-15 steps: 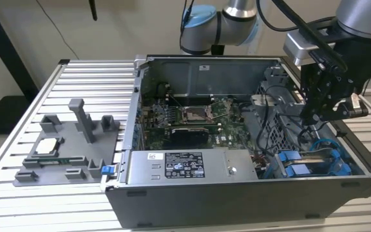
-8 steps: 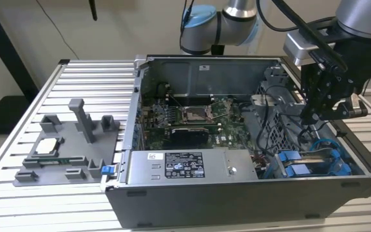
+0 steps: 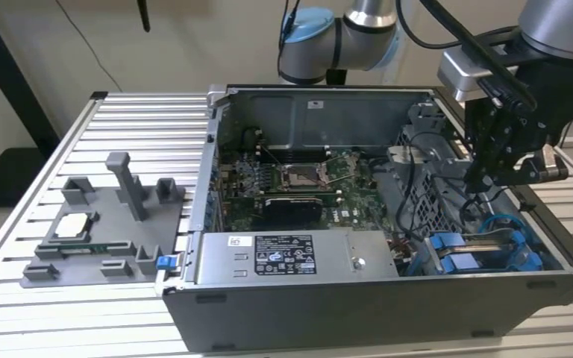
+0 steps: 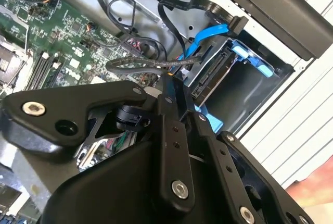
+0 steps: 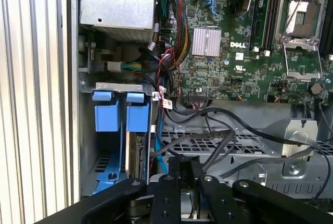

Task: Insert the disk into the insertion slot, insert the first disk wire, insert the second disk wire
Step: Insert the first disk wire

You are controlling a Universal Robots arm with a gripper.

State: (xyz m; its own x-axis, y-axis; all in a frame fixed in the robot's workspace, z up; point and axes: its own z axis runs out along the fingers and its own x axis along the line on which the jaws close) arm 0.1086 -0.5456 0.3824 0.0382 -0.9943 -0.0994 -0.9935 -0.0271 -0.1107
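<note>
The disk sits edge-on inside the insertion slot, held by its blue carrier. In the exterior view the blue carrier lies in the case's near corner on the exterior view's right. My gripper hangs just above that bay. In both wrist views its dark fingers stand close together, gripper closed on the end of a black wire. A blue flat wire curves down to the disk's end; whether it is plugged in I cannot tell.
The open case holds a green motherboard and a grey power-supply box. Loose black cables cross a perforated cage wall beside the bay. A grey fixture plate lies on the slatted table.
</note>
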